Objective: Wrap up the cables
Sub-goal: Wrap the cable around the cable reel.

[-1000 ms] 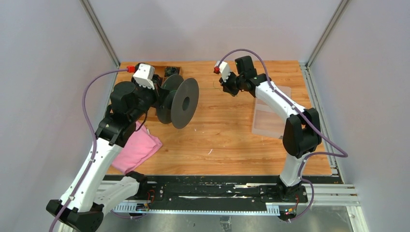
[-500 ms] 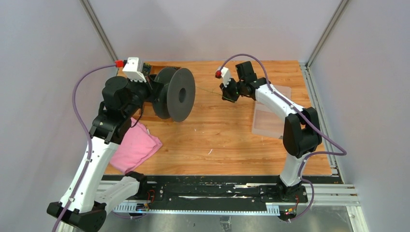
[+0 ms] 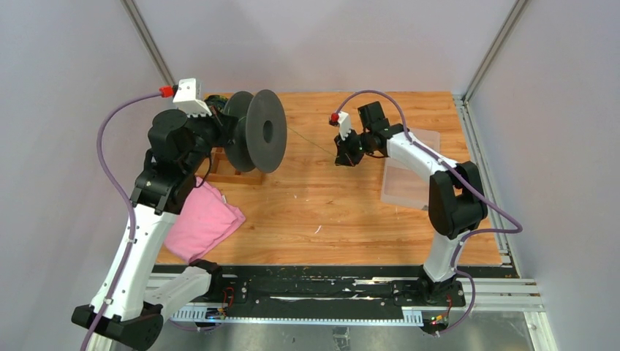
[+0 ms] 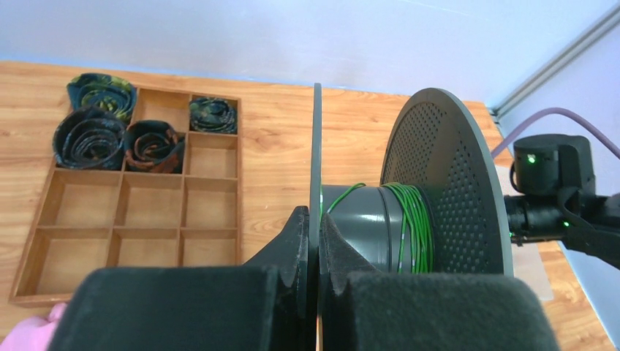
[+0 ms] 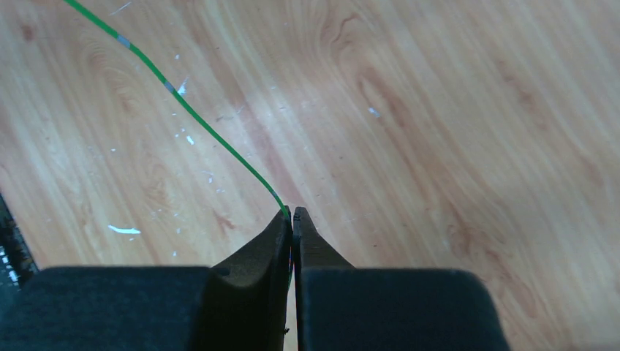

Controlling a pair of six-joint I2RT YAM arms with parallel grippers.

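Just thread-thin green cable (image 4: 415, 219) around perforated grey spool (image 4: 447, 157)

The top external camera looks down from above the near edge onto the whole worktop (image 3: 343, 212). The left wrist camera looks across the worktop from close behind the spool (image 4: 446, 183), which both views share. The right wrist camera faces down, close to the worktop.

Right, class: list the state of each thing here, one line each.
spool, held aloft, partly wound
left hand, shut on spool flange
right hand, shut on green cable
green cable, taut between spool and right hand
tray, four compartments filled, rest empty
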